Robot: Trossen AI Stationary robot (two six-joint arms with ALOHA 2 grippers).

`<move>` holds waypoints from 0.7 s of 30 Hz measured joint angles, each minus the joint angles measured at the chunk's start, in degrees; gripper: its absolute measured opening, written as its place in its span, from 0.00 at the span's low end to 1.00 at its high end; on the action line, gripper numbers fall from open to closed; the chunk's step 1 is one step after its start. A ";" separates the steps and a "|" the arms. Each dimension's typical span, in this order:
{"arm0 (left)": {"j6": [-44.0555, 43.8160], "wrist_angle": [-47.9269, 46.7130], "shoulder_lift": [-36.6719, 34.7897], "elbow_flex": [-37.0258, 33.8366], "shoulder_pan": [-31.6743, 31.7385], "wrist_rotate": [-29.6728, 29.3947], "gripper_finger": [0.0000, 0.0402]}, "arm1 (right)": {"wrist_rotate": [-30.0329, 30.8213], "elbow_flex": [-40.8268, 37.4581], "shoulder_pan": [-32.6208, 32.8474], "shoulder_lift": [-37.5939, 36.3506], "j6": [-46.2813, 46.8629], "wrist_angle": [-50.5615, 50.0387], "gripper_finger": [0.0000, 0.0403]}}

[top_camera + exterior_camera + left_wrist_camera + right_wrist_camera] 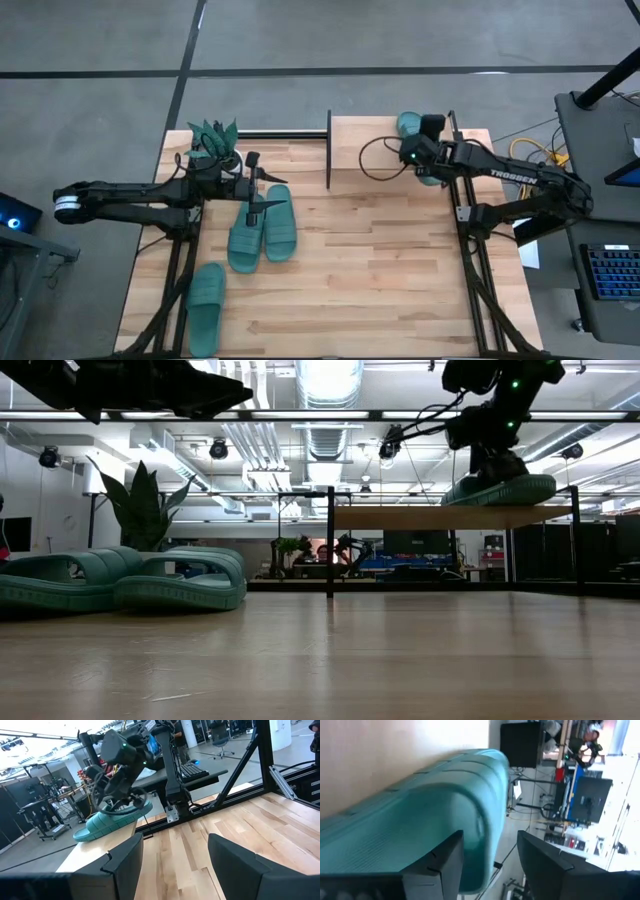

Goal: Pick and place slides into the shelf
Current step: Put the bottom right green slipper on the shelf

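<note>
One teal slide (500, 490) lies on its sole on the right end of the shelf's light-wood top board (380, 135). My right gripper (495, 465) stands open right over it, pointing slantwise down. In the right wrist view one finger is in front of the slide (420, 820), and the other stands beside its edge with room showing between. Two more slides (246, 240) (280, 225) lie side by side on the table. My left gripper (272, 192) hovers open and level above their far ends. A third slide (207, 298) lies near the front left. My right gripper comes at the slide's upper side (107, 822) from above, slanting down. Whether a finger touches it I cannot tell. The slide's near edge (487, 810) reaches only partway into the gap between the fingers. The slide rests on the shelf board.
A spiky green plant (213, 137) stands at the table's far left corner, just behind my left gripper. A black upright (329, 150) marks the shelf's left end. The table's middle and front right show bare wood (380, 270).
</note>
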 joint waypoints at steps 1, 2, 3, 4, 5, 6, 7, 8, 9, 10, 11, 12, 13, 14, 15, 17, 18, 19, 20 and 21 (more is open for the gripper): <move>0.00 0.00 0.00 0.00 0.02 0.01 0.52 | 0.00 0.00 -0.22 -0.01 0.05 0.33 0.42; 0.00 -0.02 0.00 0.00 -0.01 0.01 0.52 | -0.02 0.05 -0.36 0.00 0.06 0.44 0.41; 0.00 -0.01 0.00 0.00 0.00 0.01 0.52 | -0.05 0.15 -0.38 0.00 0.04 0.58 0.40; 0.02 0.02 0.00 0.00 0.00 0.01 0.52 | -0.20 0.23 -0.38 0.00 -0.04 0.63 0.39; 0.02 0.01 0.00 0.00 -0.01 0.01 0.52 | -0.39 0.23 -0.38 0.00 -0.06 0.64 0.37; 0.02 0.00 0.00 0.00 0.01 0.01 0.52 | -0.67 0.22 -0.38 0.00 -0.24 0.64 0.35; 0.02 0.00 0.00 0.00 0.01 0.01 0.52 | -1.38 0.22 -0.38 0.00 -0.46 0.58 0.32; 0.02 0.01 0.00 0.00 -0.01 0.01 0.52 | -2.35 0.18 -0.38 0.00 -0.69 0.51 0.30; 0.02 0.02 0.00 0.00 0.00 0.01 0.52 | -3.44 0.15 -0.38 0.00 -0.84 0.50 0.27; 0.02 0.00 0.00 0.00 0.01 0.01 0.52 | -4.28 0.13 -0.38 0.00 -0.91 0.51 0.24; 0.02 0.02 0.00 -0.02 0.01 0.01 0.52 | -4.48 0.12 -0.38 0.00 -0.90 0.51 0.22; 0.02 0.02 0.00 -0.02 -0.01 -0.01 0.52 | -4.43 0.11 -0.38 0.00 -0.89 0.54 0.19; 0.00 0.02 0.00 -0.04 0.02 0.01 0.52 | -4.43 0.09 -0.38 0.00 -0.88 0.56 0.16; 0.00 0.00 0.00 -0.04 -0.01 0.01 0.52 | -4.39 0.06 -0.38 0.00 -0.88 0.57 0.13; 0.00 -0.01 0.00 -0.04 0.00 -0.01 0.52 | -4.32 0.04 -0.38 0.00 -0.88 0.58 0.10; 0.01 0.00 0.00 -0.04 -0.01 0.01 0.52 | -3.99 0.04 -0.38 0.00 -0.88 0.66 0.05; 0.00 0.00 0.00 -0.04 -0.01 0.01 0.52 | -3.07 0.02 -0.36 0.00 -0.70 0.68 0.04; 0.00 -0.02 0.00 -0.04 0.00 -0.01 0.52 | -1.42 0.02 -0.34 0.02 -0.07 0.71 0.03; 0.02 -0.02 0.00 -0.04 0.01 0.01 0.52 | 0.99 0.00 -0.32 0.02 0.89 0.69 0.03; 0.02 -0.02 0.00 -0.04 -0.01 0.01 0.52 | 3.49 0.00 -0.32 0.02 1.79 0.58 0.03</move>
